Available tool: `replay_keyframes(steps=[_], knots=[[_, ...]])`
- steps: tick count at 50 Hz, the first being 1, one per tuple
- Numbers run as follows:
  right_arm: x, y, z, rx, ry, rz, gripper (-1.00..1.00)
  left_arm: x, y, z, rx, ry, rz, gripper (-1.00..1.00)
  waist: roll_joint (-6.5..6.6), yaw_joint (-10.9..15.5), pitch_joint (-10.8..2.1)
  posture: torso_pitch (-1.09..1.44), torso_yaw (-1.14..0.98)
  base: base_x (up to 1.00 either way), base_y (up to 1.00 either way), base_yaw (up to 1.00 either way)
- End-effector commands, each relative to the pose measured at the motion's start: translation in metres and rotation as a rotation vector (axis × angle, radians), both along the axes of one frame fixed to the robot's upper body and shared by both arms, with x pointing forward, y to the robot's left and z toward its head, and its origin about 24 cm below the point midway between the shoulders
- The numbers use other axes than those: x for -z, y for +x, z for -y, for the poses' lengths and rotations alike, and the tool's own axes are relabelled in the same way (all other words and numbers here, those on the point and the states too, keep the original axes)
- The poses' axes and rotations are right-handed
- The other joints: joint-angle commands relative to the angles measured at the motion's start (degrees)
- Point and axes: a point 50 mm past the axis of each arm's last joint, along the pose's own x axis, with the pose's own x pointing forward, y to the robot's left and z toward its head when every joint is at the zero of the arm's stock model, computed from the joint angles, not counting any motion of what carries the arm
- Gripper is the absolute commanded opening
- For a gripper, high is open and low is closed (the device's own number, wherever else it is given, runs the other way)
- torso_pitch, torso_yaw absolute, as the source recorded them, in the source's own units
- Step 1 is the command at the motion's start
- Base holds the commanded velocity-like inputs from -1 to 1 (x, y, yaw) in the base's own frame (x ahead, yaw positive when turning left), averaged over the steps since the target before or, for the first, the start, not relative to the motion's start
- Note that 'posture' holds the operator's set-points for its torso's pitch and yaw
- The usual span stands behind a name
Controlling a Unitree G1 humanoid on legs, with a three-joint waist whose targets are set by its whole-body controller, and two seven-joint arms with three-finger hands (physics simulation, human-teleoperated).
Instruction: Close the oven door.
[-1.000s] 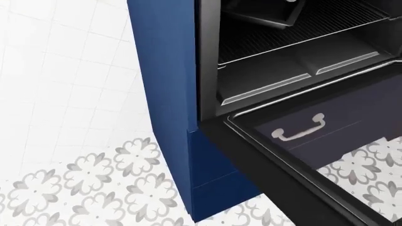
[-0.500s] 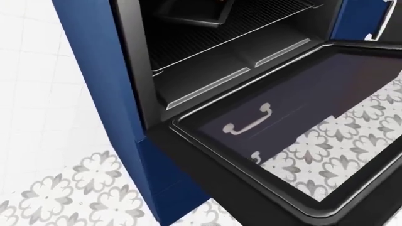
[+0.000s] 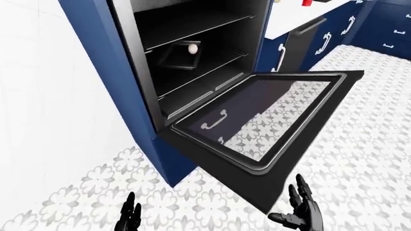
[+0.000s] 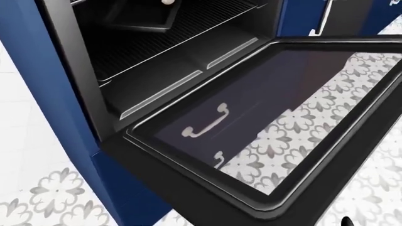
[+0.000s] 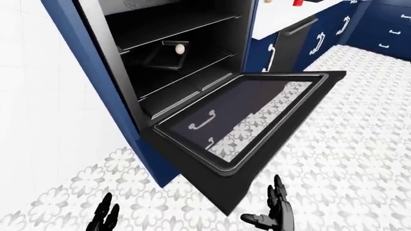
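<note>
While oven door (image 3: 270, 115) hangs open, both hands (image 3: 298, 214) hover below, fingers (image 3: 302, 187) spread.

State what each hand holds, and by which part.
Nothing. The left hand and right hand are open, below and apart from the oven door.

The oven door (image 3: 270, 115) hangs partly open and tilts up at its outer edge, with patterned floor tiles visible through its glass. Inside the oven (image 3: 192, 53), a dark tray (image 3: 177, 57) holds a pale egg (image 3: 192, 48). Near the bottom edge, the left hand (image 3: 128, 219) and the right hand (image 3: 300, 211) have fingers spread and hold nothing.
</note>
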Motion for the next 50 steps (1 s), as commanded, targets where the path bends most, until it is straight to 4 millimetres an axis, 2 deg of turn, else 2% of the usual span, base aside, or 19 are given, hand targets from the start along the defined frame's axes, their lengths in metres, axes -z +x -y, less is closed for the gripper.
replay_keyframes(steps=[1,5,7,8,9,10,15,19,30,47,48,50], knots=[[-0.0083,0.0105,-0.0004,-0.025,-0.021,0.060,1.00,-0.0086,0.0061,-0.0103,-0.023,0.041,0.059,1.00,0.32,0.3,-0.40,0.00,0.00,-0.02,0.00,-0.16],[-0.0080,0.0102,-0.0007,-0.026,-0.019,0.060,1.00,-0.0086,0.0065,-0.0104,-0.023,0.040,0.058,1.00,2.61,0.7,0.01,0.00,0.00,-0.01,0.00,-0.16],[-0.0079,0.0099,-0.0011,-0.027,-0.016,0.061,1.00,-0.0086,0.0066,-0.0100,-0.023,0.040,0.058,1.00,4.80,0.8,-0.14,0.00,0.00,-0.01,0.00,-0.14],[-0.0076,0.0095,-0.0013,-0.028,-0.015,0.061,1.00,-0.0085,0.0064,-0.0101,-0.023,0.040,0.058,1.00,6.53,0.9,-0.55,0.00,0.00,-0.01,0.00,-0.08],[-0.0076,0.0095,-0.0014,-0.027,-0.014,0.061,1.00,-0.0086,0.0065,-0.0104,-0.023,0.040,0.058,1.00,6.37,0.2,-0.15,0.00,0.00,-0.01,0.00,-0.04],[-0.0079,0.0098,-0.0014,-0.026,-0.013,0.064,1.00,-0.0087,0.0065,-0.0108,-0.023,0.041,0.058,1.00,5.02,0.2,0.41,0.00,0.00,0.00,0.00,0.00],[-0.0076,0.0090,-0.0034,-0.042,-0.021,0.064,1.00,-0.0087,0.0067,-0.0106,-0.023,0.040,0.058,1.00,2.37,0.1,-0.51,0.00,0.00,0.00,0.00,0.00],[-0.0075,0.0097,-0.0036,-0.046,-0.019,0.062,1.00,-0.0087,0.0068,-0.0105,-0.023,0.040,0.059,1.00,1.67,0.2,-1.02,0.00,0.00,0.00,0.00,0.00],[-0.0070,0.0097,-0.0027,-0.038,0.025,0.072,1.00,-0.0090,0.0078,-0.0105,-0.023,0.038,0.060,1.00,1.29,0.4,-1.64,0.00,0.00,0.00,0.00,0.00],[-0.0061,0.0094,-0.0029,-0.041,0.035,0.064,1.00,-0.0093,0.0087,-0.0099,-0.024,0.036,0.064,1.00,0.95,0.5,-0.85,0.00,0.00,0.02,0.00,0.00],[-0.0058,0.0092,-0.0033,-0.042,0.036,0.063,1.00,-0.0091,0.0080,-0.0101,-0.023,0.035,0.063,1.00,1.10,0.6,-1.79,0.00,0.00,0.04,0.07,0.00],[-0.0055,0.0087,-0.0033,-0.041,0.037,0.062,1.00,-0.0091,0.0079,-0.0106,-0.025,0.036,0.062,1.00,1.37,0.6,-0.61,0.00,0.00,0.04,0.09,0.00]])
